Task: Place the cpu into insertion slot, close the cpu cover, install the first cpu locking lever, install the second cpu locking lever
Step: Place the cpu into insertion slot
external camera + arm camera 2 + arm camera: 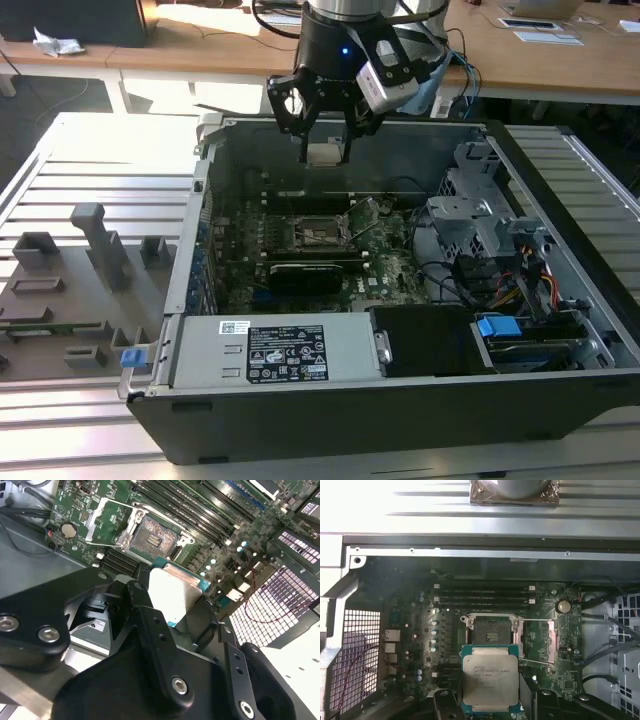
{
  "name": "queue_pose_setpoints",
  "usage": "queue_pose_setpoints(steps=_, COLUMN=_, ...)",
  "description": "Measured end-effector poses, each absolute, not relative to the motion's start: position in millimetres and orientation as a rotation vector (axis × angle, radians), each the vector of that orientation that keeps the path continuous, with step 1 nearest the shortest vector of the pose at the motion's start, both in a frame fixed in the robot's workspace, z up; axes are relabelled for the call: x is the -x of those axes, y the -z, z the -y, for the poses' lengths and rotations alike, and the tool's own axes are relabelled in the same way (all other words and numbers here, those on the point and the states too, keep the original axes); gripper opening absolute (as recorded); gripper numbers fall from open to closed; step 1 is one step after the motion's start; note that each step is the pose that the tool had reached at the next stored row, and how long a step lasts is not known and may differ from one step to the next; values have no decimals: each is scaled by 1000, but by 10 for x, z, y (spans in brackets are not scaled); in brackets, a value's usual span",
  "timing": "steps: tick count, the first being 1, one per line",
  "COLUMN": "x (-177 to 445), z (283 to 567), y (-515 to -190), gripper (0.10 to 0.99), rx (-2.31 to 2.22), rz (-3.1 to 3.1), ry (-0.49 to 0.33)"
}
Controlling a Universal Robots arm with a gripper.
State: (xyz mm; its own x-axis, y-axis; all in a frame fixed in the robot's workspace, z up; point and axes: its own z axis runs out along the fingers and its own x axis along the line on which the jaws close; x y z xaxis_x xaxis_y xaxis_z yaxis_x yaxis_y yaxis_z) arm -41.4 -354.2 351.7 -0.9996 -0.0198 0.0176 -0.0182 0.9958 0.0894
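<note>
Pincer (pixel 177 611): clenched on 2 opposite edges of the cpu (pixel 489 680), 1 finger on each side, as both wrist views show.
Cpu: held in the air with its metal top toward the first wrist camera; it hangs over the board, well clear of it and not in the slot.
Slot (pixel 491 631): bare, with its contact field uncovered and nothing seated in it.
Cover (pixel 551 639): swung open and lying beside the slot, green board showing through its cut-out.
Lever (pixel 540 619): thin rods run along the open cover; I judge both unlatched.
Progress: by my reading 0 of 4 steps are finished. The chip is picked up and carried, while seating, cover and 2 levers remain.
Arm: in the exterior view the wrist points straight down over the far side of the open case (pixel 560 200), which lies on the slatted desk (pixel 100 160). The fingers hang high above the board, the slot lower and nearer the camera.
</note>
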Motion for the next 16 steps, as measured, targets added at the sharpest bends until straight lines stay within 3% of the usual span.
queue_pose_setpoints(steps=16, x=402, z=3542, y=-3131, gripper=541, rx=-30, rz=3120, ry=140)
